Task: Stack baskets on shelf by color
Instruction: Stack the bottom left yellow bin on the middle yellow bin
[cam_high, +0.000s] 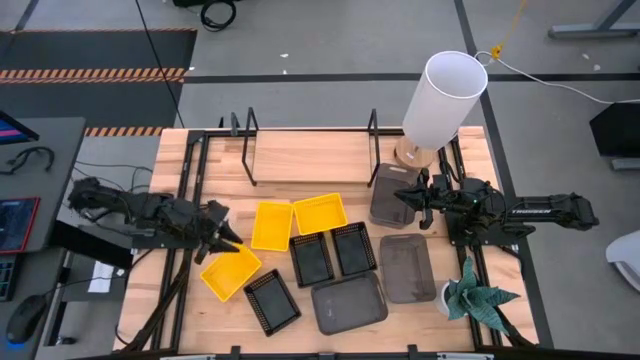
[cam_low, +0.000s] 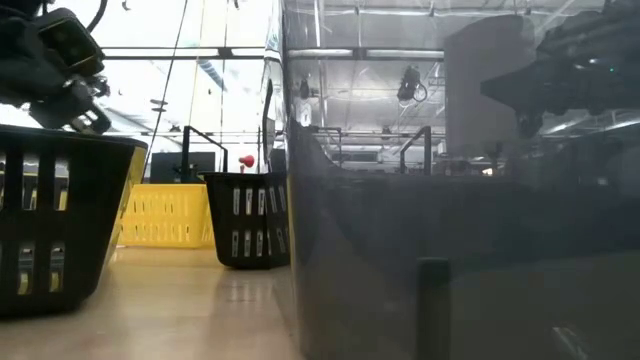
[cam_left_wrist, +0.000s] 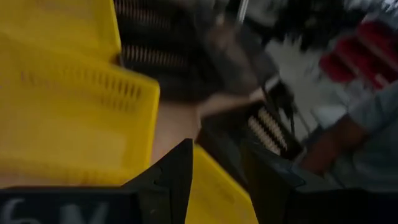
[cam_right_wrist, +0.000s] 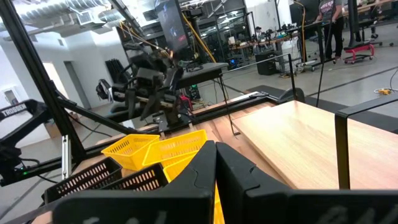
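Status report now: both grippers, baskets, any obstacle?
Left gripper part open, empty, above yellow basket. Right gripper shut, empty, above grey basket. Shelf bare. No obstacle seen.

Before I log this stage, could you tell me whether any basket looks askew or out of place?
Yes: one yellow basket is turned at an angle under the left gripper, though lying flat like its neighbours. A dark grey basket sits apart, beside the lamp.

1. Yellow baskets (cam_high: 271, 225): bright perforated plastic
2. Black baskets (cam_high: 310, 259): mesh-sided plastic
3. Grey baskets (cam_high: 407, 267): smooth matt plastic
4. Shelf (cam_high: 310, 156): pale wood with visible grain, black metal brackets
5. Tabletop (cam_high: 150, 290): light wooden planks
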